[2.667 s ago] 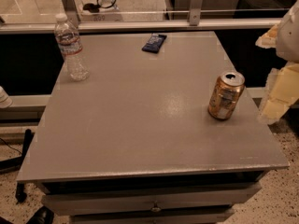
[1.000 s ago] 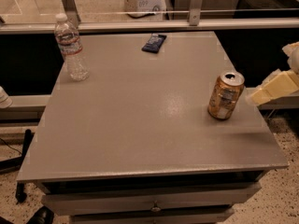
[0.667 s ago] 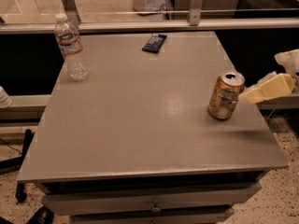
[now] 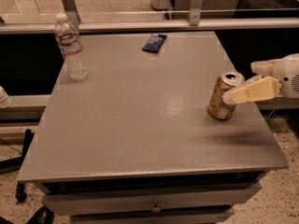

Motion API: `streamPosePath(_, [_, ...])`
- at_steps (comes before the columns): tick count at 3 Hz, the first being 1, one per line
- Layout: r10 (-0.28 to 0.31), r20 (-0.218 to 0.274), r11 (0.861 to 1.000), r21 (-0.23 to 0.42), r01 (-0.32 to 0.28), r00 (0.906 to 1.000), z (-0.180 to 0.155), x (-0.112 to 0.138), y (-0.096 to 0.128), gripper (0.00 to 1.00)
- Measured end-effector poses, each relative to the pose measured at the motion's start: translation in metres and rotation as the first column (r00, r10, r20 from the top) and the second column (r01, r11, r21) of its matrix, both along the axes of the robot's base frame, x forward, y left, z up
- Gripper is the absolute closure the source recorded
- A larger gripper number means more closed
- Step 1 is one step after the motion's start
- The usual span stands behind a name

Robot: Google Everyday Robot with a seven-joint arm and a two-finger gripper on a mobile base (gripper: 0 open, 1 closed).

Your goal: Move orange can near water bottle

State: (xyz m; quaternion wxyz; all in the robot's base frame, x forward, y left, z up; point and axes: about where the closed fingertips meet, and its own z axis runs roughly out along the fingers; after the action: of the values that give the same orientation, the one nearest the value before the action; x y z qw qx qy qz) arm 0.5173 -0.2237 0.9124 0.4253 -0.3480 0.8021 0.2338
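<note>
Camera view looks down on a grey table (image 4: 140,120) from its front edge. My gripper (image 4: 240,83) reaches in from the right side of the frame, level with the upper half of the orange can (image 4: 218,108), which stands upright near the table's right edge. My cream-coloured fingers (image 4: 252,91) are spread apart and hold nothing. The near one lies across the can's front with its tip overlapping the can, and the far one sits behind and to the right of the silver top. My wrist is roughly horizontal, and the white forearm is cut off by the frame. The water bottle (image 4: 71,48) stands upright at the far left corner, well apart from the can. A dark blue packet (image 4: 154,43) lies flat near the far edge. To grasp well, I judge I should slide further left until the can sits squarely between both fingers. Then I should close on its body, not the rim, gently enough not to tip or dent it.
</note>
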Motion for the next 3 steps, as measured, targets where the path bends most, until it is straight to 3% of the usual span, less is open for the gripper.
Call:
streamPosePath(1, [0.046,-0.005,0.998,0.050,-0.046,0.9989,-0.010,-0.007,0.023,0.18])
streamPosePath(3, [0.079,0.021,0.995,0.061,-0.080,0.9967,-0.017,-0.005,0.040,0.64])
